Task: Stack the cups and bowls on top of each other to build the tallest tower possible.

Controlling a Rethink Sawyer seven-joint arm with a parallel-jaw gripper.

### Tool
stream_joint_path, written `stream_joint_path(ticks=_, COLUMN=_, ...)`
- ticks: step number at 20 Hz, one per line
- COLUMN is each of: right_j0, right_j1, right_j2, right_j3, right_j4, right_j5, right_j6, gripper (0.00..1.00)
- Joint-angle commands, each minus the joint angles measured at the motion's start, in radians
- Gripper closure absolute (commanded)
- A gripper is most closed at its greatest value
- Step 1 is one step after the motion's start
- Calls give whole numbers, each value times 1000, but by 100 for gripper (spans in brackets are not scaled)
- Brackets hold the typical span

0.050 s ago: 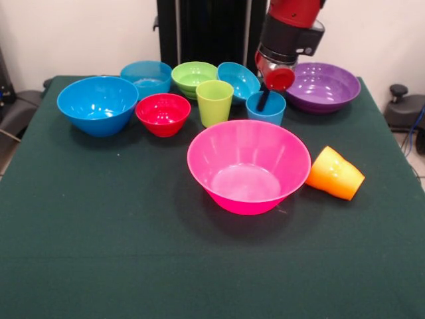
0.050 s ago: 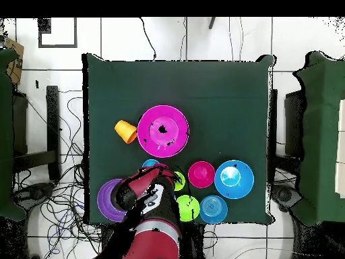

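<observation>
Huge glossy pink plastic bowl [image 1: 248, 165] upright at table centre, empty (nothing stacked). Orange stepped plastic cup [image 1: 335, 173] lies tipped just beside it. Gripper [image 1: 264, 100] reaches into the light blue plastic tumbler [image 1: 266, 109] behind; finger state: cannot tell.

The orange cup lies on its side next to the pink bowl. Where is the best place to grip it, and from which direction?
Likely from above, across the body: the orange cup lies tipped, its rim facing the pink bowl.
</observation>
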Motion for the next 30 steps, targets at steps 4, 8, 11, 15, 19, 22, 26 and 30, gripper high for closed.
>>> stream_joint_path(ticks=4, right_j0=-20, right_j1=-31, right_j2=83, right_j3=-6, right_j4=-18, right_j5=17, right_j6=-143, gripper=100)
stream_joint_path(ticks=8, right_j0=-27, right_j1=-127, right_j2=136, right_j3=48, right_j4=28, right_j5=90, right_j6=-163, gripper=100)
stream_joint_path(ticks=11, right_j0=-33, right_j1=-175, right_j2=162, right_j3=69, right_j4=52, right_j5=134, right_j6=-173, gripper=100)
stream_joint_path(ticks=15, right_j0=-51, right_j1=-221, right_j2=188, right_j3=89, right_j4=70, right_j5=173, right_j6=-187, gripper=100)
stream_joint_path(ticks=19, right_j0=-67, right_j1=-273, right_j2=206, right_j3=112, right_j4=86, right_j5=212, right_j6=-198, gripper=100)
stream_joint_path(ticks=22, right_j0=-89, right_j1=-337, right_j2=216, right_j3=128, right_j4=103, right_j5=260, right_j6=-226, gripper=100)
stream_joint_path(ticks=26, right_j0=-126, right_j1=-424, right_j2=262, right_j3=143, right_j4=139, right_j5=380, right_j6=-298, gripper=100)
stream_joint_path(ticks=30, right_j0=-167, right_j1=-487, right_j2=297, right_j3=120, right_j4=157, right_j5=479, right_j6=-355, gripper=100)
